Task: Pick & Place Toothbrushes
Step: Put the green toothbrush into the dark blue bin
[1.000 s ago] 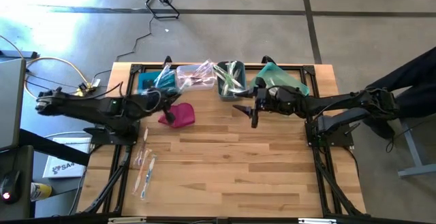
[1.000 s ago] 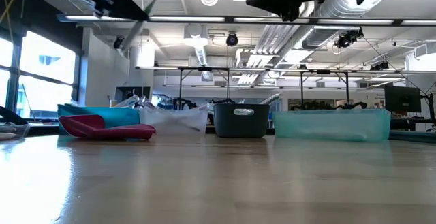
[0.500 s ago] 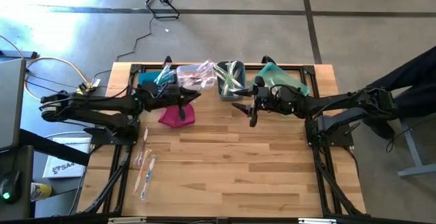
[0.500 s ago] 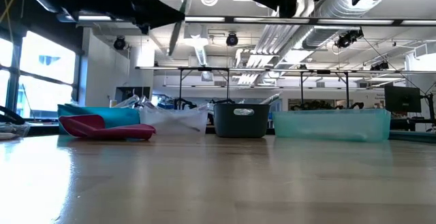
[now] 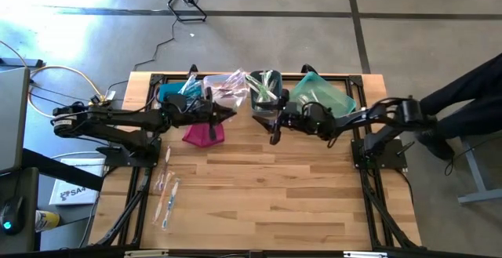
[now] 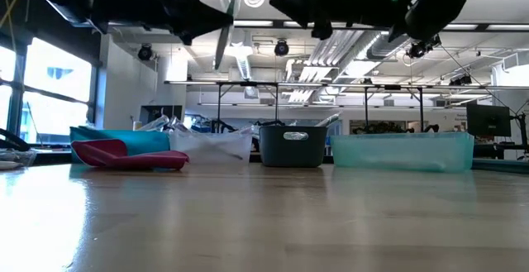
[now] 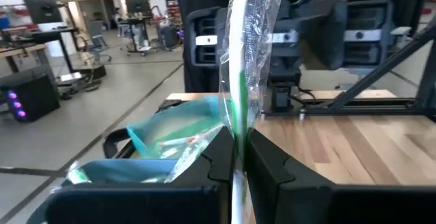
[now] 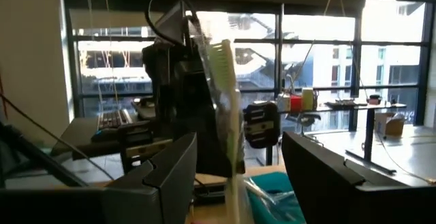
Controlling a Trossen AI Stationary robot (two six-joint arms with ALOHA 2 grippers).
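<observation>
**Left arm carries a wrapped brush toward the right gripper**

The left gripper (image 5: 222, 114) is clamped on a green toothbrush (image 7: 240, 81) in clear wrap, holding it above the table's far edge, near the clear bin (image 5: 223, 88). A second ago it hung farther left, over the magenta pouch (image 5: 204, 132); it has since moved right. The right gripper (image 5: 274, 129), jaws apart and holding nothing, has shifted left, now just in front of the grey bin (image 5: 265, 92). In its wrist view the brush stands between its fingers (image 8: 170, 173), farther off. More brushes (image 5: 165, 191) lie loose on the table's left side, unmoved.
</observation>
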